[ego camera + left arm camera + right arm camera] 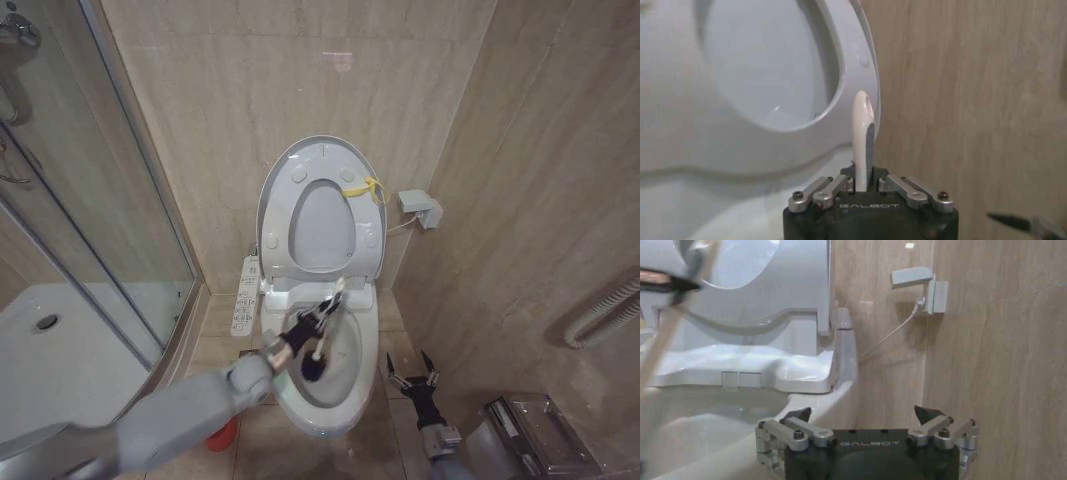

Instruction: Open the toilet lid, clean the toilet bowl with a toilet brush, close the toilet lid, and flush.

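The toilet lid (322,225) stands raised against the back wall, a yellow tie (365,188) at its right edge, with the seat ring (290,180) up in front of it. Below lies the white toilet bowl (352,345). My left gripper (305,335) reaches over the bowl and is shut on the toilet brush, whose black head (313,368) sits down inside the bowl. The white handle (862,145) rises from between the fingers in the left wrist view. To the right of the toilet, low by the wall, my right gripper (413,378) (867,415) is open and holds nothing.
A red brush holder (222,435) stands on the floor left of the bowl. A control panel (245,295) hangs at the toilet's left side. The glass shower enclosure (110,230) and its white tray (60,340) lie to the left. A wall socket (420,208) is mounted on the right, and a metal box (530,425) sits at bottom right.
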### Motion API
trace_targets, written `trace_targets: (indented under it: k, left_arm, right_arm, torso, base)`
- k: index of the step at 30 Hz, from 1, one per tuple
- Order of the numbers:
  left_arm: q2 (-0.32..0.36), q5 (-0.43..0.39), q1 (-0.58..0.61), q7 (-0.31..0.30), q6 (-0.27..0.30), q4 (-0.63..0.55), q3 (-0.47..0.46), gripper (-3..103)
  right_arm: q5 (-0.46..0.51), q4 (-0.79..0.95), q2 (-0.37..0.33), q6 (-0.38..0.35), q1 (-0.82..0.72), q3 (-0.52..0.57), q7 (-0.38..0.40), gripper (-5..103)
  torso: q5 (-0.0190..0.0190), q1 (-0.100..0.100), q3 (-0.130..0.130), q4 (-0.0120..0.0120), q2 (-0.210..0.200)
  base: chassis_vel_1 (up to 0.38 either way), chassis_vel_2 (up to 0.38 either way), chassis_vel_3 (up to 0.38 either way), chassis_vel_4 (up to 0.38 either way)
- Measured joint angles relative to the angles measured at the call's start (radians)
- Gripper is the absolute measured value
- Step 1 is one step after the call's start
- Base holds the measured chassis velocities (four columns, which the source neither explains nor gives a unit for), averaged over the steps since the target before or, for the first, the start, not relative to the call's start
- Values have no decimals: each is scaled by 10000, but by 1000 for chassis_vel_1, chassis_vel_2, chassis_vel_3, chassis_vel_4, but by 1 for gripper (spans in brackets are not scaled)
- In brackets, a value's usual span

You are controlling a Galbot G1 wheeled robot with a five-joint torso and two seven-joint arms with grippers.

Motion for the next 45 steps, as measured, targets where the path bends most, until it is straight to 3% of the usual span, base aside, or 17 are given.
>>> trace_targets:
  k: [2,3,7,10,15,20,31,42,45]
  left_arm:
    - [618,208,536,79,-18,-452,-254,16]
    - [618,208,536,79,-18,-452,-254,16]
    - [1730,494,1584,323,-63,-1283,-1327,16]
    - [2177,556,2089,500,-99,-1500,-1926,16]
    - [2329,671,2616,736,-149,-1429,-2416,16]
    - [1908,741,2614,949,-167,-821,-2305,16]
    - [-497,635,818,846,-331,1963,-448,16]
    - [-1276,253,51,671,-330,1897,-41,16]
    - [-2189,190,-420,719,-445,2271,-208,16]
  right_arm:
    - [-29,34,29,2,-11,-4,-2,100]
    - [-29,34,29,2,-11,-4,-2,100]
    - [-181,150,176,1,-70,-51,-3,100]
    - [-281,115,264,2,-16,-75,0,100]
    - [-443,11,423,4,91,-130,4,100]
    - [-588,-99,572,5,202,-182,6,100]
    - [-593,-129,484,0,169,-70,33,100]
    - [-284,-8,211,2,24,101,37,100]
    - [-259,15,213,12,-5,118,37,100]
  torso:
    - [0,0,0,2,0]
    - [0,0,0,2,0]
    - [2,0,0,1,0]
    - [3,-1,-1,2,0]
    - [2,0,0,3,1]
    - [3,-1,0,3,0]
    - [7,2,2,0,-2]
    - [8,1,2,1,-2]
    - [9,1,1,-3,-1]
  base:
    - [0,0,0,0]
    - [0,0,0,0]
    - [0,0,0,0]
    - [0,0,0,0]
    - [0,0,0,0]
    - [0,0,0,0]
    - [0,0,0,0]
    - [0,0,0,0]
    - [0,0,0,0]
